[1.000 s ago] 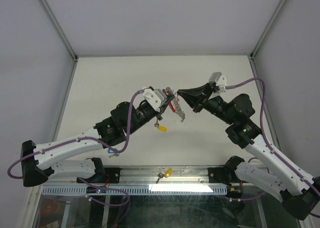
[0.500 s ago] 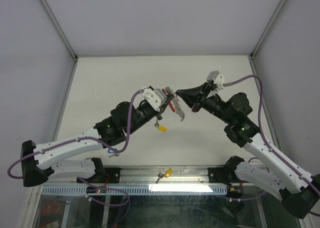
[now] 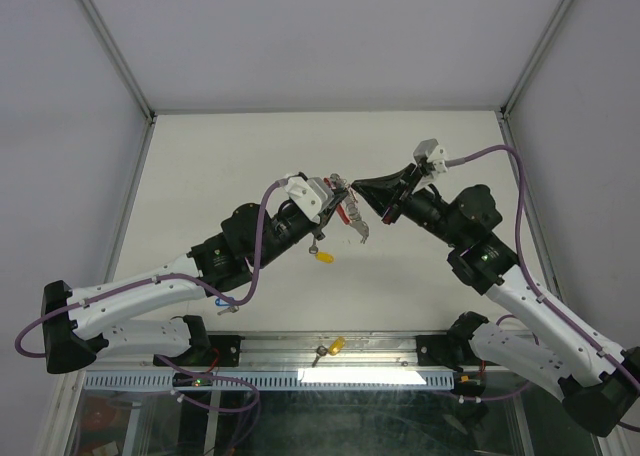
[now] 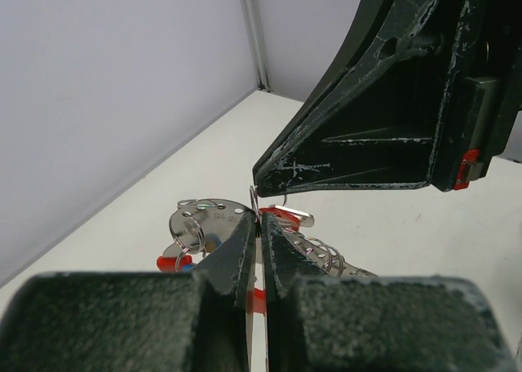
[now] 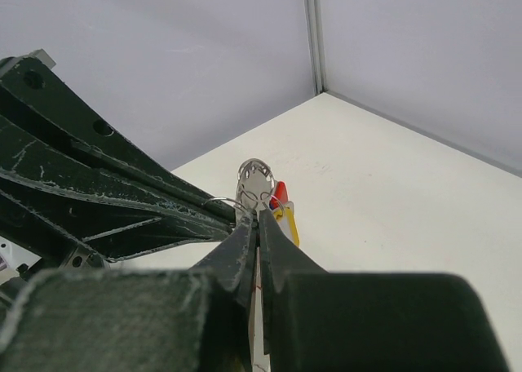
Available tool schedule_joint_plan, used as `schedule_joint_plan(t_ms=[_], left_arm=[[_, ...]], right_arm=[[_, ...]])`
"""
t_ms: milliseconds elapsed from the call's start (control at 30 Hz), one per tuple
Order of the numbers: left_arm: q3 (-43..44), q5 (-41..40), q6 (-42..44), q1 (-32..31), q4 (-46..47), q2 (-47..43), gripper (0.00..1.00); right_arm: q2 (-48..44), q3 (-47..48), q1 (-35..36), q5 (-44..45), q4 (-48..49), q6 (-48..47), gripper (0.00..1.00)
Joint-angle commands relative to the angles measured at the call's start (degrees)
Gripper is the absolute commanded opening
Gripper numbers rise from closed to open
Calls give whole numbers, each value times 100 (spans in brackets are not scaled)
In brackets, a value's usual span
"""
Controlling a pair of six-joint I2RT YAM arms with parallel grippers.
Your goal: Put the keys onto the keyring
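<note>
The keyring (image 3: 352,218) hangs in mid-air above the middle of the white surface (image 3: 200,176), its red band and silver rings dangling below the spot where two robot arms meet tip to tip. The left tool (image 3: 340,187) is pinched together on its upper end. The right tool (image 3: 357,186), fingers likewise pressed together, nips a thin wire ring there. One yellow-tagged key (image 3: 322,257) lies near mid-surface below the left wrist. A second yellow-tagged key (image 3: 336,345) rests on the metal rail (image 3: 400,351) at the near edge, and a blue tag (image 3: 222,301) peeks out beside the left arm.
</note>
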Motion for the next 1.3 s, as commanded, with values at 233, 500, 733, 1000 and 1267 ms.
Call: schedule_joint_plan(t_ms=[233, 500, 733, 1000, 1267], left_arm=[[218, 153, 58, -58, 517, -60, 0], [206, 183, 55, -58, 516, -82, 0], [134, 290, 26, -55, 548, -175, 0], [-172, 1203, -232, 92, 700, -470, 0], [-426, 3706, -924, 1200, 906, -777, 0]], right_arm=[[-139, 138, 11, 342, -212, 70, 0], [-330, 298, 2, 238, -474, -189, 20], [-499, 437, 4, -128, -736, -694, 32], [-810, 228, 2, -436, -668, -1953, 34], [-1069, 186, 6, -1672, -985, -2892, 34]])
